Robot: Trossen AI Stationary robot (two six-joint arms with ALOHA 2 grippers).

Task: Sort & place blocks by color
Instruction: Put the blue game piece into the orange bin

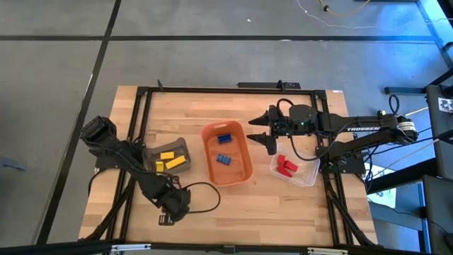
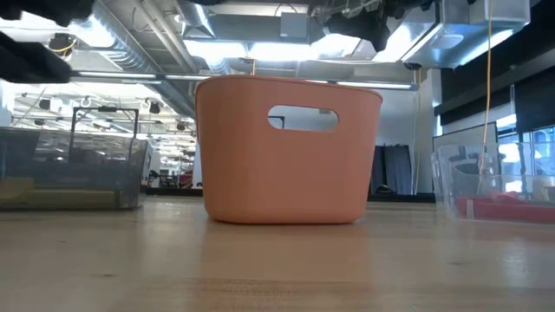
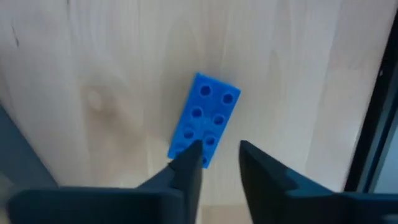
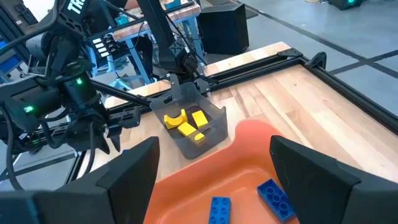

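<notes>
Left tool [image 3: 214,163]: positioned low over the front-left area of the wooden tabletop [image 1: 283,205], directly above a loose blue brick [image 3: 204,121]. Its fingers are slightly parted. One fingertip [image 3: 189,155] overlaps the near end of that brick in the left wrist view; the other stands beside it. Whether the fingertip actually touches the brick cannot be determined. Nothing is gripped. The brick lies flat, studs up, two rows of studs visible. In the high view the left arm covers this brick.

Right tool [image 1: 263,131]: held above the rear-right edge of the orange tub [image 1: 241,173], fingers spread wide, holding nothing. White lettering "TROSSEN" is legible along the right arm [image 1: 361,128].

Contents by container:
- Orange tub, centre of the tabletop: two blue bricks [image 1: 225,138] inside, one nearer the back and one toward the middle. A slot handle shows in its wall in the low view.
- Dark bin [image 1: 180,146], left of the tub: yellow bricks [image 1: 172,160], several pieces lying together. The right wrist view confirms them.
- Clear bin [image 1: 306,174], right of the tub: red bricks [image 1: 286,166] lying on its floor.

A black frame [image 1: 212,90] borders the tabletop. No other writing can be read on the bins or bricks.
</notes>
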